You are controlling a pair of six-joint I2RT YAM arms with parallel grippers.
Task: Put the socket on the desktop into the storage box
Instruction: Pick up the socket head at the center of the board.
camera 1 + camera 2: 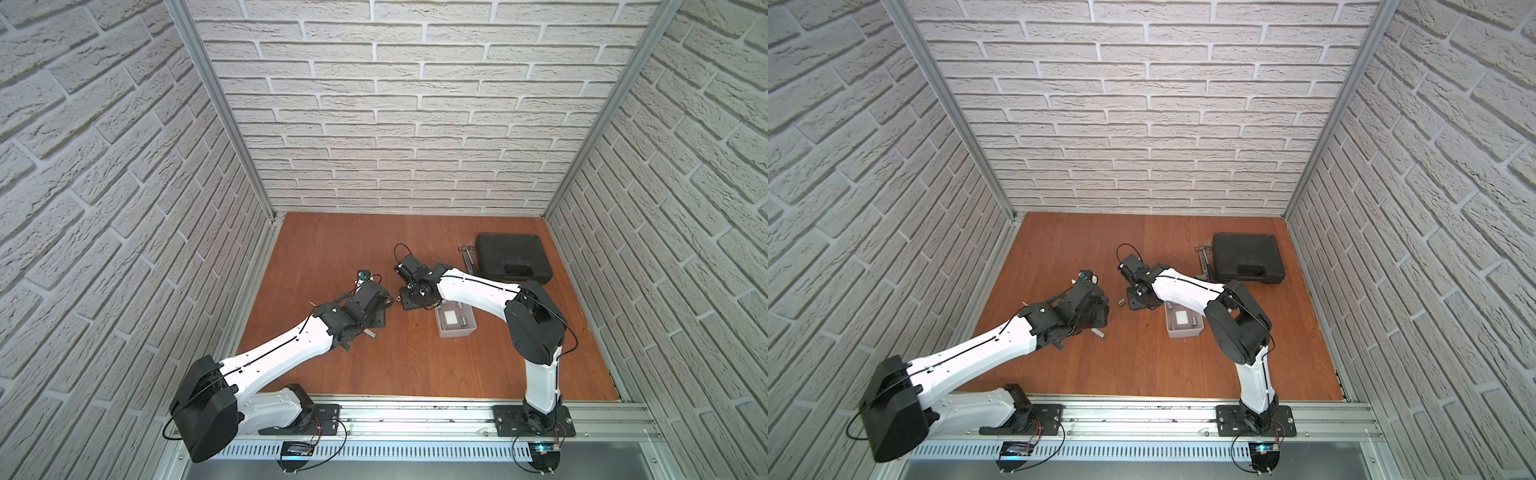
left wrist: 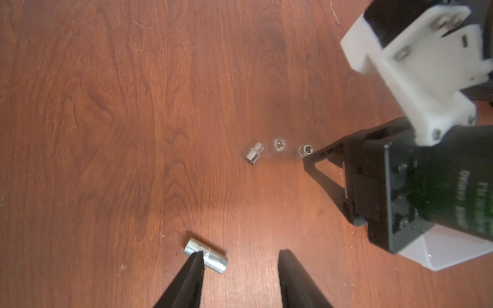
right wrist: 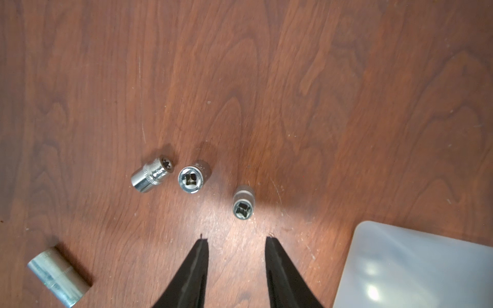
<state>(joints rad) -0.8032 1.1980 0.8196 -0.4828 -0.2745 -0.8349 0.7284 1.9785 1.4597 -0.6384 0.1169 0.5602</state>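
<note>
Loose sockets (image 1: 1122,302) dot the surface (image 1: 332,249) just below centre frame, the storage box (image 1: 457,332) to their right.
Left to right: your left fingers (image 2: 188,285), spread and empty, have one tip at the large socket (image 1: 369,333), lying on its side; three small sockets (image 3: 191,179) lie ahead of your right fingers (image 3: 192,280), likewise spread and empty. Expect hard, dense, slick steel that rolls; pinch across the barrel, mid-length, and lift clear of the box wall.
</note>
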